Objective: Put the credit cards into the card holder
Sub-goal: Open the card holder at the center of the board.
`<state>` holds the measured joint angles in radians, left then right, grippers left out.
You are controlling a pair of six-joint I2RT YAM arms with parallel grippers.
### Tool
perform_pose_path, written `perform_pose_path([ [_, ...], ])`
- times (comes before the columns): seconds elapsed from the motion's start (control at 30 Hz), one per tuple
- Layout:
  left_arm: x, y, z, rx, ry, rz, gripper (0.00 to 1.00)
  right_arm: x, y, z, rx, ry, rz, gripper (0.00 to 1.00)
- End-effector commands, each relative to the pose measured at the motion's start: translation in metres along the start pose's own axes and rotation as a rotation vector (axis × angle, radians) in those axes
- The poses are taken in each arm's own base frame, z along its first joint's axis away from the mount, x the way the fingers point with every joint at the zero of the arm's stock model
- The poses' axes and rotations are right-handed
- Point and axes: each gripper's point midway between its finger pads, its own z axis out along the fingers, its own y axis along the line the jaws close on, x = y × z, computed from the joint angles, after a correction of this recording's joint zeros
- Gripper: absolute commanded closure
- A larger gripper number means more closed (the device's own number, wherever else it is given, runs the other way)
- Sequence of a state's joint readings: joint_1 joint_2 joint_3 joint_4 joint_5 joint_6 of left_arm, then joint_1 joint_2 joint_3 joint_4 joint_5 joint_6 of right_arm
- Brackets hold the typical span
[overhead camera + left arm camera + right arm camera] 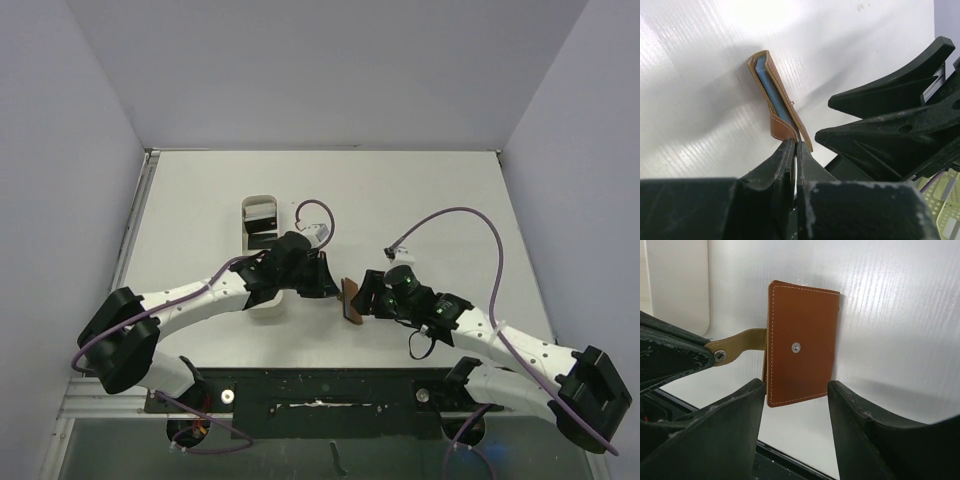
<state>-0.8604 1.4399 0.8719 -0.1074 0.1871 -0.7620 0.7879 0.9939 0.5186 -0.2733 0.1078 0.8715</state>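
Two tools: left tool (794, 146) pressed together on the closure tab (742, 340) of the card holder (802, 345); right tool (796, 387) spread, a jaw either side of it, apparently not touching.
Card holder: folded shut, on edge, between both tools.
Credit cards (263, 225): dark, in the white tray (262, 198), well beyond the card holder.
Risk: pinched by the tab alone, it may swing or slip free.
Table (420, 190): white, ribbed, glossy.
Room: plain pale walls on three sides.
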Motion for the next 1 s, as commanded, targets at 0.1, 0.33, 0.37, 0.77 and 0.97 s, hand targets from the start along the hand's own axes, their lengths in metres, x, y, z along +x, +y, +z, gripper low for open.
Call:
perform_pose_path([
  [0.1, -0.018, -0.026, -0.013, 0.101, -0.071, -0.003, 1.0, -0.011, 0.028, 0.006, -0.078, -0.027, 0.015, 0.46],
  [0.33, -0.015, -0.022, -0.013, 0.092, -0.069, -0.007, 1.0, -0.01, 0.031, 0.011, -0.078, -0.01, 0.001, 0.47],
  [0.37, -0.015, -0.022, -0.013, 0.095, -0.069, -0.007, 1.0, -0.01, 0.032, 0.012, -0.082, -0.006, -0.001, 0.46],
  [0.77, -0.015, -0.02, -0.014, 0.08, -0.071, 0.003, 1.0, -0.01, 0.035, 0.012, -0.075, 0.006, -0.023, 0.4],
  [0.97, -0.016, -0.019, -0.014, 0.079, -0.073, 0.006, 1.0, -0.01, 0.015, 0.015, 0.034, -0.001, -0.036, 0.53],
])
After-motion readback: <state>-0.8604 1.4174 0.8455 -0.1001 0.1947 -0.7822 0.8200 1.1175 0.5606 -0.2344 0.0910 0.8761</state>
